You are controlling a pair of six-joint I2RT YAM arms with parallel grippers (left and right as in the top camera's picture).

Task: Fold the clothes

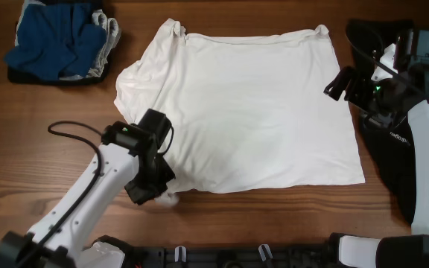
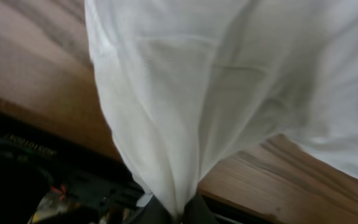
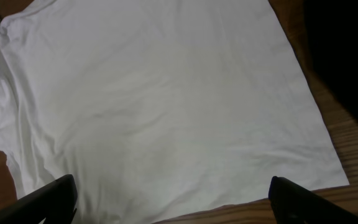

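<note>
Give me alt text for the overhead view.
A white T-shirt lies spread on a table; the left gripper pinches its near-left corner, the right gripper hangs open by the opposite edge. Blue clothes sit heaped far left.

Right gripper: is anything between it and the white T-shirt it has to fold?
Nothing visible. The right gripper hangs open at the right edge of the white T-shirt, nothing between its fingers. The black garment lies off to the right; the left gripper pinches the near-left corner.
</note>
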